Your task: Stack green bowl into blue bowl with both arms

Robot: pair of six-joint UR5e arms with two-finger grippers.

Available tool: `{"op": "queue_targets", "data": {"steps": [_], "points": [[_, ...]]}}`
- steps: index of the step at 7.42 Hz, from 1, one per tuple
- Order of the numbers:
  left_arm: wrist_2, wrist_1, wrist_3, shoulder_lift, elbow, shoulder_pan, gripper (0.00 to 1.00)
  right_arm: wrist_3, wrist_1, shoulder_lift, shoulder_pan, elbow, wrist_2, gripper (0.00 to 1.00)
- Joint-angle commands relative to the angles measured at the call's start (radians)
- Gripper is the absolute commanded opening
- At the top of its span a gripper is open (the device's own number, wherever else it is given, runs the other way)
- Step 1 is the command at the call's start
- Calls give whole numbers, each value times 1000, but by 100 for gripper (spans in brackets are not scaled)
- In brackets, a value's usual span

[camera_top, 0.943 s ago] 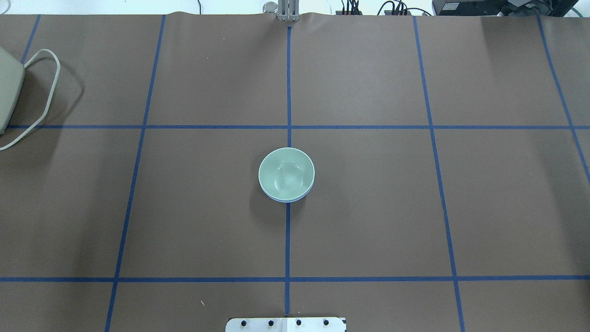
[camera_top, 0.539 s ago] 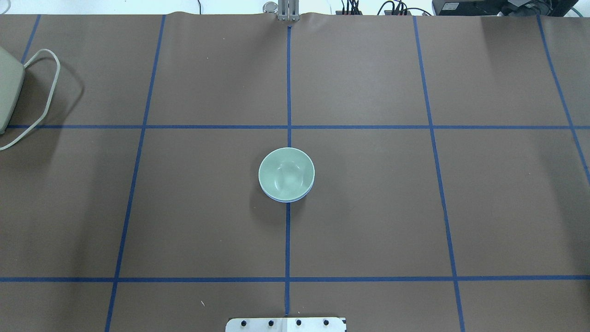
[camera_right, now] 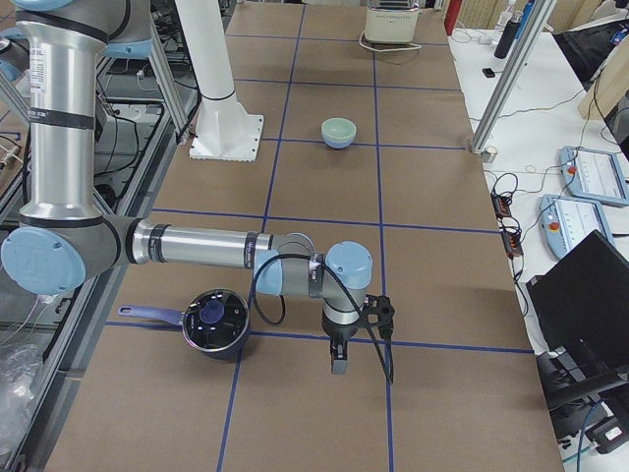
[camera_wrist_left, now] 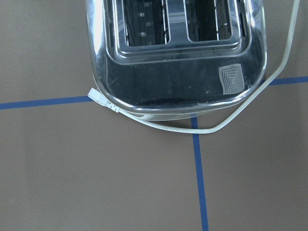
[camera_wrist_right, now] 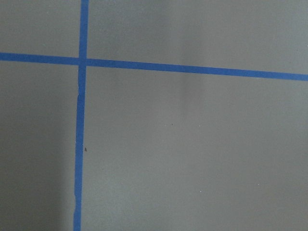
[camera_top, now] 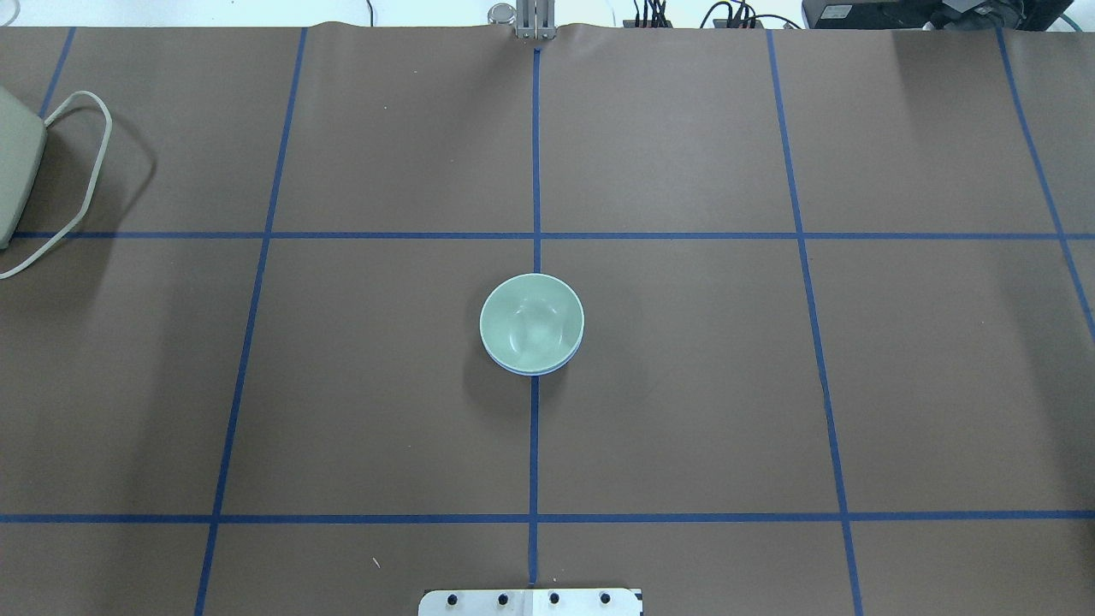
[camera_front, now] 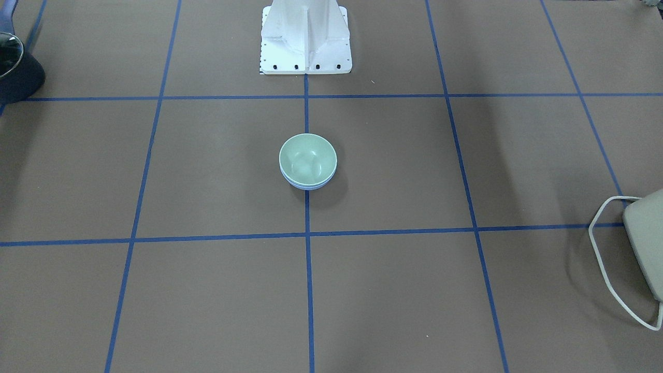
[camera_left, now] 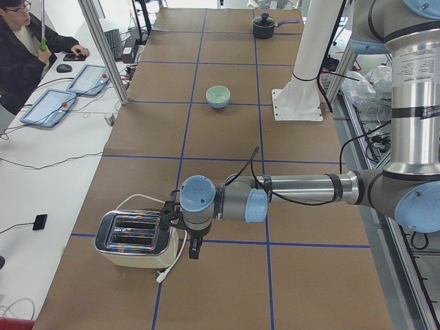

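The green bowl [camera_top: 530,321] sits nested inside the blue bowl [camera_top: 536,370] at the table's centre; only a thin blue rim shows beneath it. The pair also shows in the front-facing view, green bowl [camera_front: 307,158] in blue bowl [camera_front: 308,186]. My left gripper [camera_left: 194,249] hangs over the table's left end beside the toaster, far from the bowls. My right gripper [camera_right: 339,366] hangs over the table's right end near a pot. Both show only in the side views, so I cannot tell whether they are open or shut. The wrist views show no fingers.
A chrome toaster [camera_left: 136,239] with a white cord [camera_wrist_left: 240,113] stands at the table's left end. A dark pot [camera_right: 214,320] with a blue handle stands at the right end. The white pedestal base [camera_front: 305,41] is on my side of the bowls. An operator [camera_left: 20,48] sits at a side desk.
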Motion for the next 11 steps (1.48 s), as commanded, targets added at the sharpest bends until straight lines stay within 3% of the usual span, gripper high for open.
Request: {"op": "queue_targets", "data": {"steps": [1,5,8,11], "points": [[0,-2,-1,3,1,-1,98,-1,-1,-1,0,-2,0,100],[0,-36,-1,30,-3,-1,98,-1,-1,-1,-3,-3,0,100],[0,-140,-1,90,-2,-1,98,-1,-3,-1,-3,-3,0,100],[2,-137,-3,95,0,-1,98,-2,-3,-3,-3,-3,0,100]]}}
